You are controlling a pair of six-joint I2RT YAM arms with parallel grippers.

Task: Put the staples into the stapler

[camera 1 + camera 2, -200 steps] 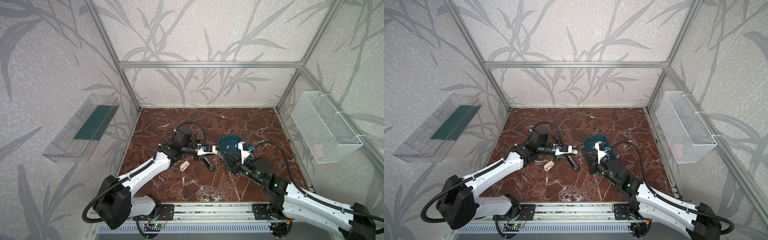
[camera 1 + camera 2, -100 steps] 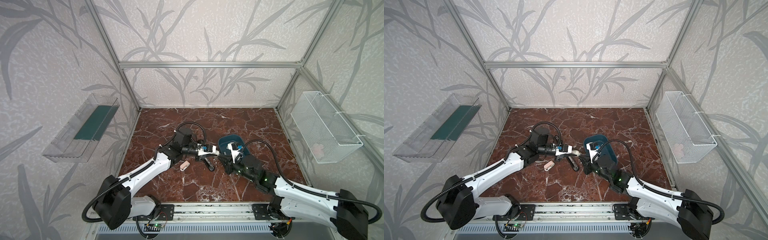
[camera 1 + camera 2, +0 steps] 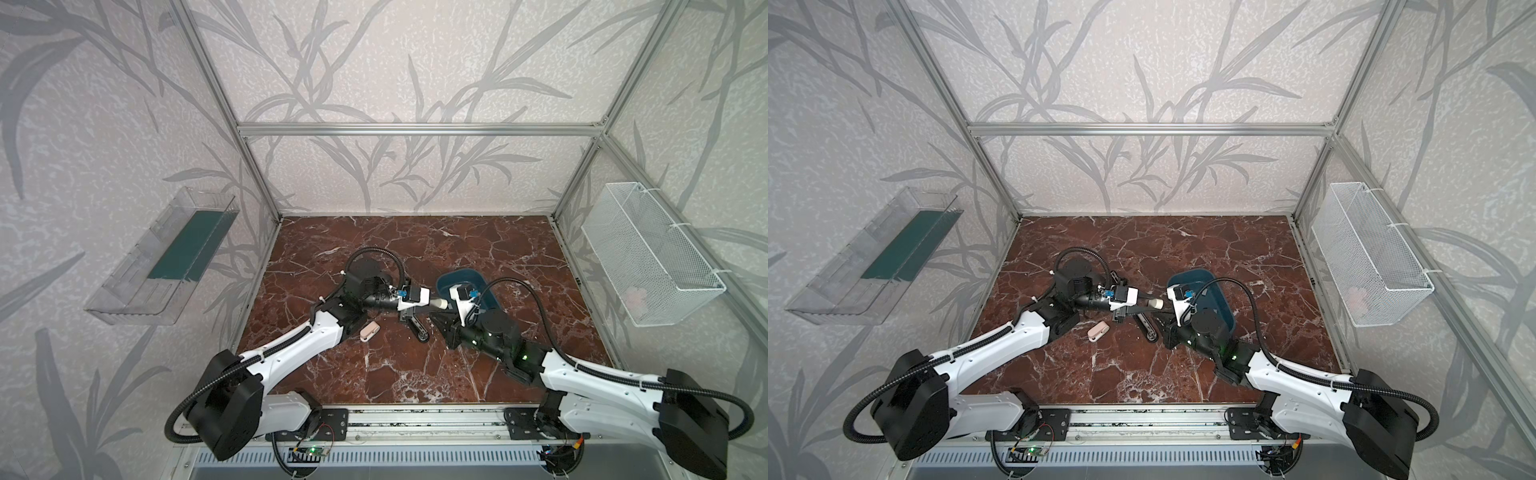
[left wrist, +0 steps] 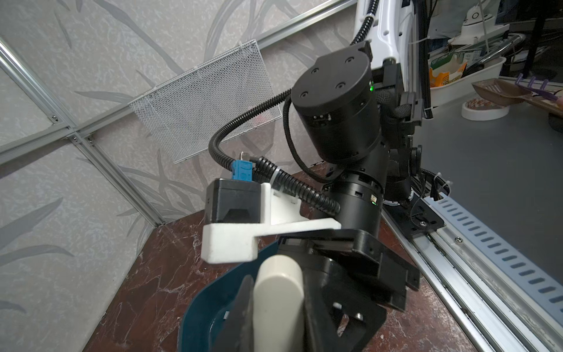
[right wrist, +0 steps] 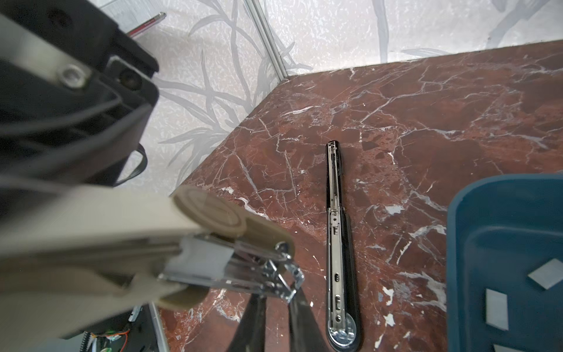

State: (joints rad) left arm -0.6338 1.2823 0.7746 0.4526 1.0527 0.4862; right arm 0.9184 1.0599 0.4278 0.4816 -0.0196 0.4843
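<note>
One brown marble worktop point(image 3: 415, 374): carries all the loose things. Clear shelf point(image 3: 166, 266): hangs on the wall at 9 o'clock in both top views. White wire basket point(image 3: 648, 257): hangs on the wall at 3 o'clock. Blue tray point(image 5: 487, 231): sits on the worktop, toward 2 o'clock from its middle in both top views, partly hidden under the right wrist. Left claw point(image 4: 278, 307): clamps the beige stapler point(image 3: 437, 303) between its fingers and holds it above the worktop, with the free end toward 3 o'clock in both top views. Right claw point(image 5: 278, 301): sits at that free end, by the bared metal magazine; shows two dark fingers point(image 5: 253, 326) close together with a thin slit between; cannot tell whether clamped on anything. Black stapler point(image 5: 338, 243): lies unfolded flat on the worktop, at 6 o'clock of the left claw in both top views, between beige stapler and tray in the right wrist view. Pink stapler point(image 3: 370, 331): lies on the worktop at 8 o'clock of the left claw, just beside the left forearm. Staples point(image 5: 547, 273): lie as three flat grey strips on the tray's floor, apart from one another, the third cut off by the picture's edge.
</note>
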